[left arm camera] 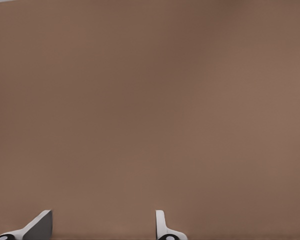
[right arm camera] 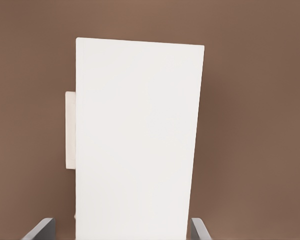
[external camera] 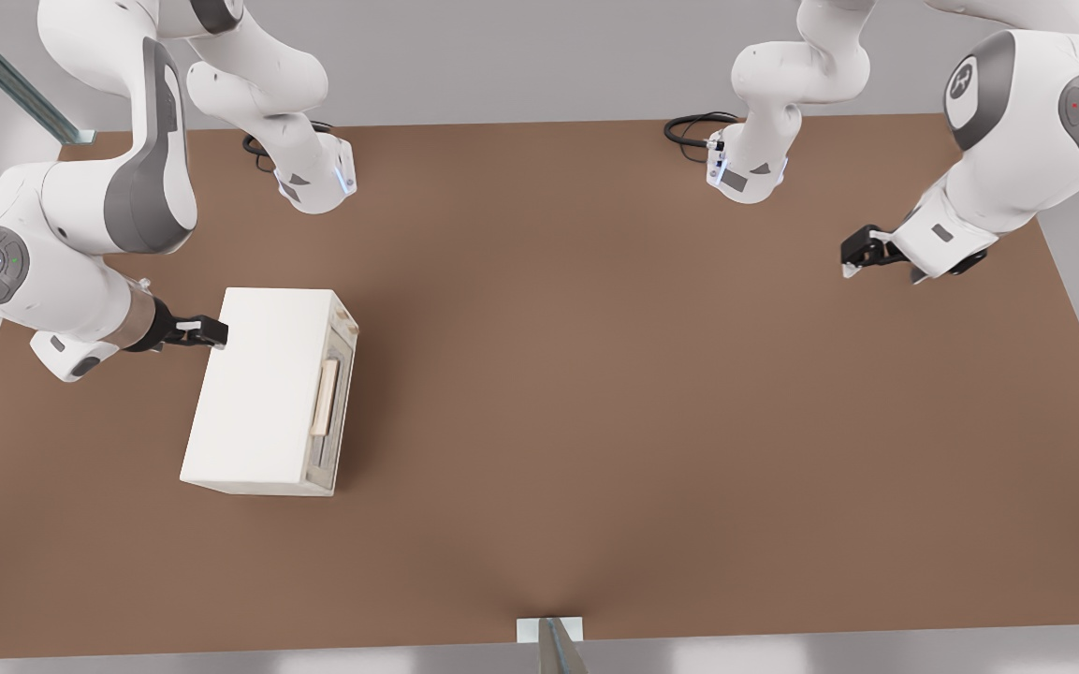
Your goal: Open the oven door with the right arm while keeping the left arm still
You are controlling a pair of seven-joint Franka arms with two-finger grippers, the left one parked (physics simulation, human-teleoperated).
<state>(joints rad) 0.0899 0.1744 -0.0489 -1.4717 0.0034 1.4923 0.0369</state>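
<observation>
We judge the oven door [external camera: 333, 412] stiff, hinged and light; we should grip its pale bar handle [external camera: 323, 398]. It is a cream-grey windowed panel on the oven [external camera: 258, 384], at the table's [external camera: 651, 374] eight o'clock. Our gripper [external camera: 213, 331], fingers spread, hangs at the oven's ten o'clock edge.

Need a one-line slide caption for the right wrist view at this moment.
Open gripper above the cream-white oven, fingers straddling its top, beige door handle protruding at one side.

Simulated lab bench: bare brown table [external camera: 595, 374], 2 white Franka arms, grey walls, cream oven [external camera: 263, 388] beside the gripper [external camera: 211, 331].
</observation>
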